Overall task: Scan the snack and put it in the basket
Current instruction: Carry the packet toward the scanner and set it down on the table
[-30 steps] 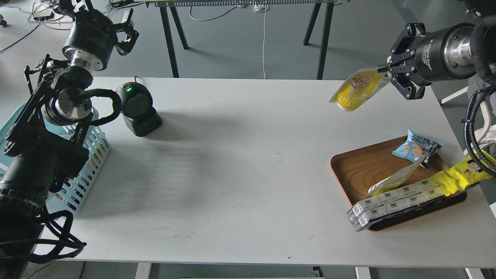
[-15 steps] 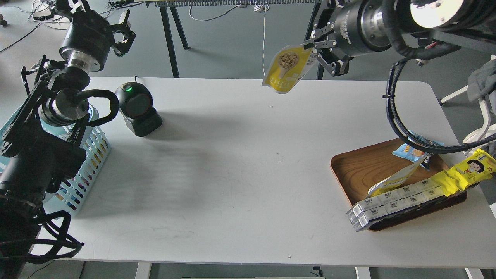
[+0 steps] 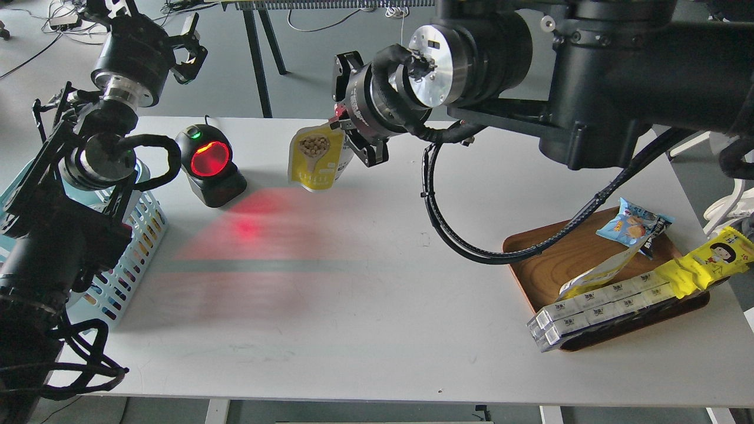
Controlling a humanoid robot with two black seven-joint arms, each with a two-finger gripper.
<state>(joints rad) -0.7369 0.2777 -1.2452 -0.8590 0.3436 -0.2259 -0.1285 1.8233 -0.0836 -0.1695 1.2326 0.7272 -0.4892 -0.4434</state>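
Observation:
The snack (image 3: 316, 156), a yellow-and-white pouch picturing a scoop of nuts, hangs above the table in my right gripper (image 3: 347, 126), which is shut on its top right corner. It hangs just right of the black scanner (image 3: 211, 165), whose window glows red and throws red light on the table. The light blue basket (image 3: 132, 247) stands at the table's left edge, mostly hidden behind my left arm. My left gripper (image 3: 191, 41) is raised at the far left behind the scanner, fingers apart and empty.
A brown wooden tray (image 3: 548, 259) at the right holds a blue-orange small packet (image 3: 633, 227), a long yellow wrapper with a cartoon face (image 3: 701, 265), a white multipack (image 3: 595, 309) and another pouch. My right arm spans the back of the table.
My right gripper has carried the snack leftward and down from the far right to beside the scanner. The scanner's window has turned from dark to glowing red. The left arm has barely moved.

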